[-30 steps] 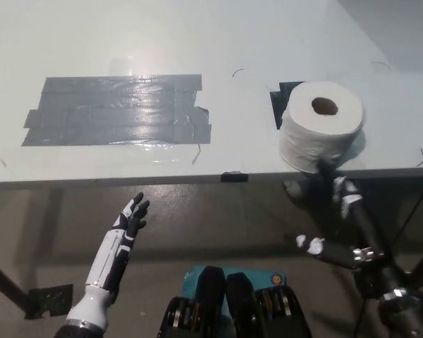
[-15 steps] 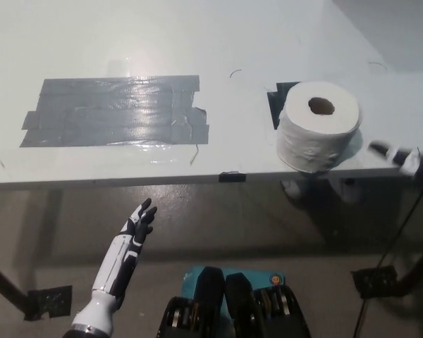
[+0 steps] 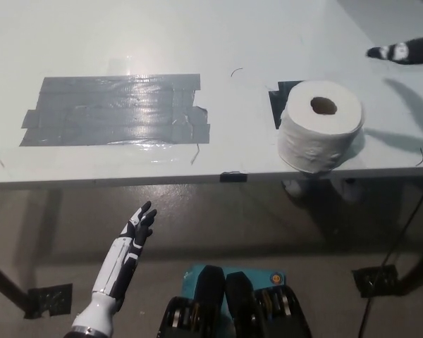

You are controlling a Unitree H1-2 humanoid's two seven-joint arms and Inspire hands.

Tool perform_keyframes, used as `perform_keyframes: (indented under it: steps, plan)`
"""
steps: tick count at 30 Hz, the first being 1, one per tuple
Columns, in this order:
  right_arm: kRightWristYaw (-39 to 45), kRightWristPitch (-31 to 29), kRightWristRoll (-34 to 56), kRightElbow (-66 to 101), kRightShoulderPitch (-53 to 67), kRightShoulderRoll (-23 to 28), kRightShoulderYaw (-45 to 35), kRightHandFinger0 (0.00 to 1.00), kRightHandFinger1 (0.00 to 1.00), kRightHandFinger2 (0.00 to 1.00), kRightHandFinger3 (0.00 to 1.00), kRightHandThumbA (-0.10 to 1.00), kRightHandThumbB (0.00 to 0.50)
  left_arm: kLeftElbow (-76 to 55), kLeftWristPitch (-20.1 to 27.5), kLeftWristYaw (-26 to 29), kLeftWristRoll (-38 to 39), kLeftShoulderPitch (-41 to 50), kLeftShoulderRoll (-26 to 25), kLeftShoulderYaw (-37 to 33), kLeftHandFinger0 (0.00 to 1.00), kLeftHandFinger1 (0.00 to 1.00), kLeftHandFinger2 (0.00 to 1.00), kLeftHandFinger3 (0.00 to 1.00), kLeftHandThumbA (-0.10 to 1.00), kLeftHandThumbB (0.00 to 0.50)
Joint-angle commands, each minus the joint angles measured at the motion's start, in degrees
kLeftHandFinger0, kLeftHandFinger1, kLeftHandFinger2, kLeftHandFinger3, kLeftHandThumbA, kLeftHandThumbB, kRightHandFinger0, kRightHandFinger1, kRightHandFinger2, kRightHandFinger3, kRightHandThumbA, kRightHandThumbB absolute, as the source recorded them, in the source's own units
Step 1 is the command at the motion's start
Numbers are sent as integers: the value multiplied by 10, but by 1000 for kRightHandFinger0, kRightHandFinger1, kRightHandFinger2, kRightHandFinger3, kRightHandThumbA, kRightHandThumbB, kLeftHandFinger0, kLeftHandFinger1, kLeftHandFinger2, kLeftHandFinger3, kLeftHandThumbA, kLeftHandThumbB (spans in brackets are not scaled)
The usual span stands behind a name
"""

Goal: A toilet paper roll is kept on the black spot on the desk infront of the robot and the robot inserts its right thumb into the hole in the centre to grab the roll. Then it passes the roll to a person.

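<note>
Although the toilet paper roll (image 3: 320, 125) stands in plain sight near the front edge of the white desk (image 3: 197, 35), hole upward, it covers nearly all of the black spot (image 3: 280, 98), of which only a corner shows at its left. Only a tip of the black right hand (image 3: 403, 51) enters at the right edge, up and to the right of the roll and well apart from it, so whether it is spread or closed cannot be told. Below the desk edge at lower left, the white left hand (image 3: 136, 229) rests with fingers spread, holding nothing.

Grey tape patch (image 3: 116, 110) lies flat on the tabletop
</note>
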State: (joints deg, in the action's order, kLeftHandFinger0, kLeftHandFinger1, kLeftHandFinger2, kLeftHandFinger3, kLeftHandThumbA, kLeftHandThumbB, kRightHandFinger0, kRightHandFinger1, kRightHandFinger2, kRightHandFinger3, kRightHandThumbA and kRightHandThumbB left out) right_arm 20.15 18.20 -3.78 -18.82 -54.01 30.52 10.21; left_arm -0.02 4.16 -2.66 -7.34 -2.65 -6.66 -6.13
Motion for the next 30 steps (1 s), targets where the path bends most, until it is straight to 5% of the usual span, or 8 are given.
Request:
perform_keyframes:
  steps: [1, 6, 16, 22, 30]
  plan:
    - [241, 30, -81, -230, -221, 48, 138, 1000, 1000, 1000, 1000, 1000, 314, -22, 12, -6, -2, -20, -3, 1, 1000, 1000, 1000, 1000, 1000, 126]
    - [265, 31, -91, -350, -276, 6, 186, 1000, 1000, 1000, 1000, 968, 379, -27, 12, -5, -8, -22, -6, 0, 1000, 1000, 1000, 1000, 1000, 129]
    - [288, -19, -90, -432, -316, -44, 236, 1000, 1000, 1000, 1000, 1000, 346, -29, 6, -8, -9, -27, -8, -1, 1000, 1000, 1000, 1000, 1000, 137]
    - [294, -21, -102, -475, -328, -70, 242, 1000, 1000, 1000, 1000, 1000, 424, -27, 7, -9, -10, -27, -8, 0, 1000, 1000, 1000, 1000, 1000, 126]
    - [257, -28, -102, -488, -321, -92, 211, 1000, 1000, 1000, 1000, 1000, 389, -27, 7, -12, -7, -25, -8, 1, 1000, 1000, 1000, 1000, 1000, 121]
